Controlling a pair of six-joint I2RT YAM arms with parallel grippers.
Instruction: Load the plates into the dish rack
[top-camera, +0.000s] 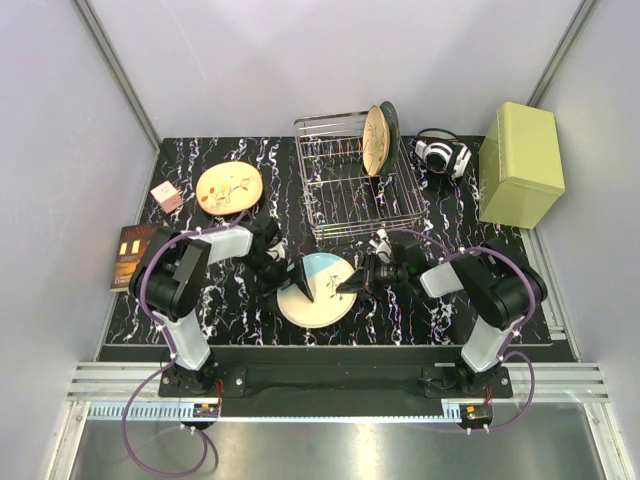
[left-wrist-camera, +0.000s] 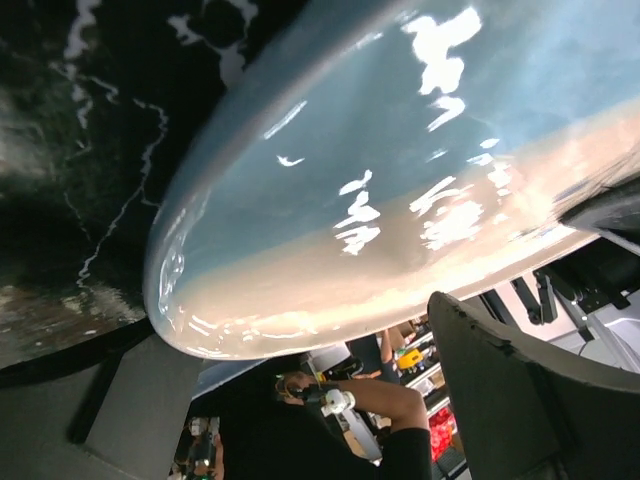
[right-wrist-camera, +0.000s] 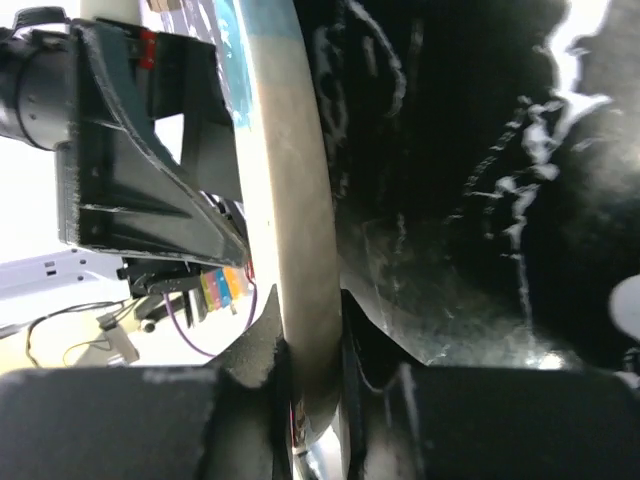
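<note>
right hand (right-wrist-camera: 314, 385) pinches plate (top-camera: 320, 305) rim.

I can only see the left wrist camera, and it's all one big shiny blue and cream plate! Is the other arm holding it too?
Observer: Yes. In the right wrist view the right gripper has the rim of the blue and cream plate pinched between its fingers.
Operator: Cool! Are there any plates in the rack yet?
Observer: Two. In the top view a tan plate and a dark teal plate stand on edge, side by side, at the far right end of the dish rack.
</note>
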